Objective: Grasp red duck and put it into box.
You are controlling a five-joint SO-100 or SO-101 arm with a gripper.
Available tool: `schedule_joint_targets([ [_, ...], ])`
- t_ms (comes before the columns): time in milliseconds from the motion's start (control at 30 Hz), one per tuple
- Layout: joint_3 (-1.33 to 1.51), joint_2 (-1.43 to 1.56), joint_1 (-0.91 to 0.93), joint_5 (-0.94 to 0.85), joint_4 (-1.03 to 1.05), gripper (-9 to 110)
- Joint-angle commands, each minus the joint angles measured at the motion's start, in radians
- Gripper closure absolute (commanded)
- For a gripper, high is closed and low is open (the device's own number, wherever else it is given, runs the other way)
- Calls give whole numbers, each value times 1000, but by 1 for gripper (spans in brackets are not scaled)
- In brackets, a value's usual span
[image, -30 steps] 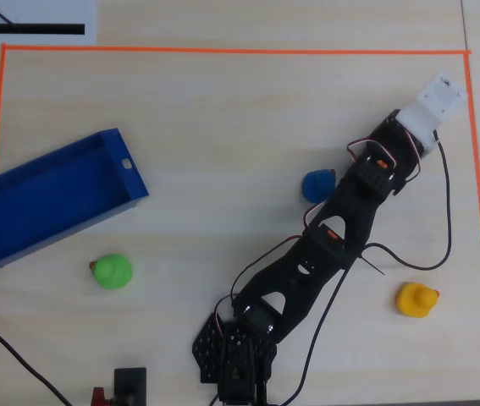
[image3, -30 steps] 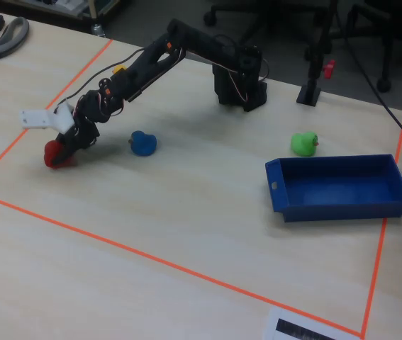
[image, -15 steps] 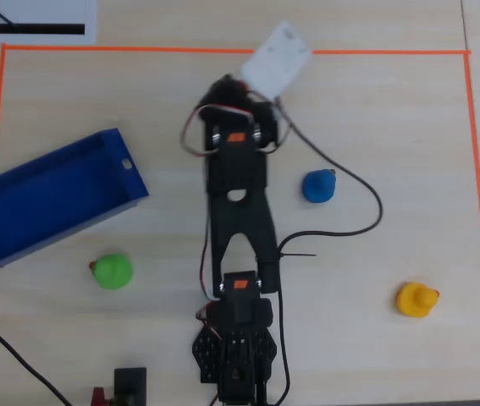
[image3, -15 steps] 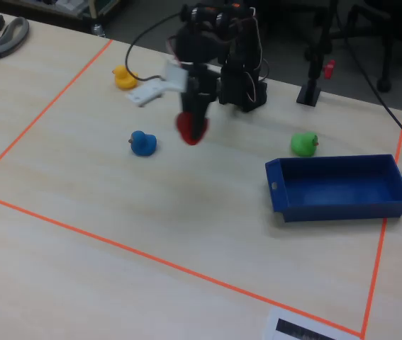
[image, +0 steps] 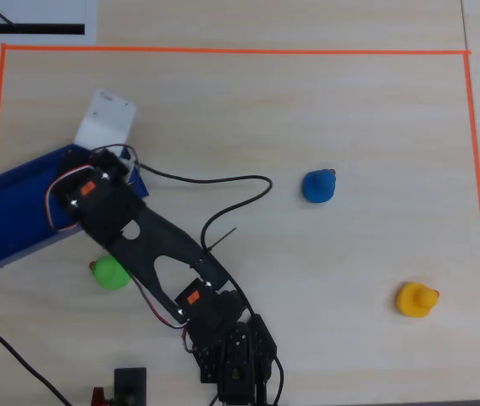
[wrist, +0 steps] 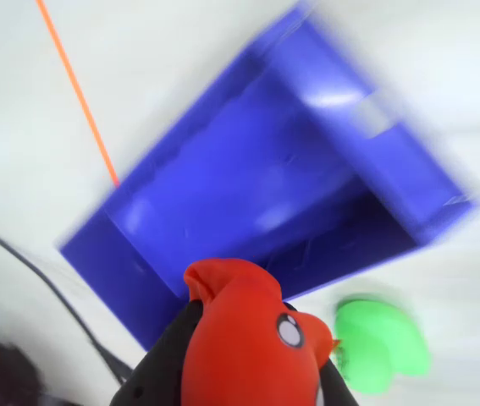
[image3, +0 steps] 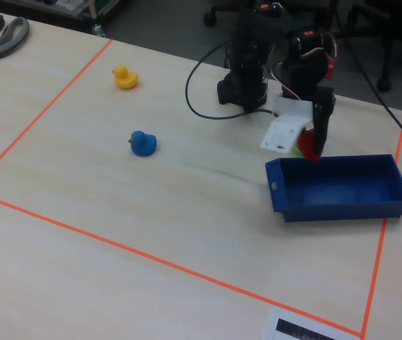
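Note:
My gripper (wrist: 252, 376) is shut on the red duck (wrist: 252, 338), which has black fingers (wrist: 168, 364) on both sides. In the fixed view the gripper (image3: 315, 142) holds the red duck (image3: 307, 151) just above the far long wall of the blue box (image3: 332, 209). In the wrist view the box (wrist: 248, 144) lies open just beyond the duck, and nothing shows in the part of it I see. In the overhead view the arm (image: 108, 203) covers the right end of the box (image: 11, 216) and hides the red duck.
A green duck (image: 110, 272) sits on the table close beside the box, also in the wrist view (wrist: 381, 342). A blue duck (image: 317, 186) and a yellow duck (image: 416, 299) stand further right. Orange tape (image: 223, 50) frames the work area. A black cable (image: 223, 182) loops across the table.

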Motion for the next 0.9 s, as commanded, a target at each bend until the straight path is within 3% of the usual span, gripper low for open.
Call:
schedule_joint_targets([
  [0, 0, -49, -97, 12, -75, 101],
  [200, -9, -195, -193, 23, -173, 101],
  [367, -75, -281, -193, 17, -219, 80],
  [433, -127, -310, -179, 0, -204, 66],
  [633, -202, -291, -107, -81, -161, 55],
  [733, -252, -244, -37, -117, -114, 61],
  [867, -219, -63, 98, -175, -55, 98],
])
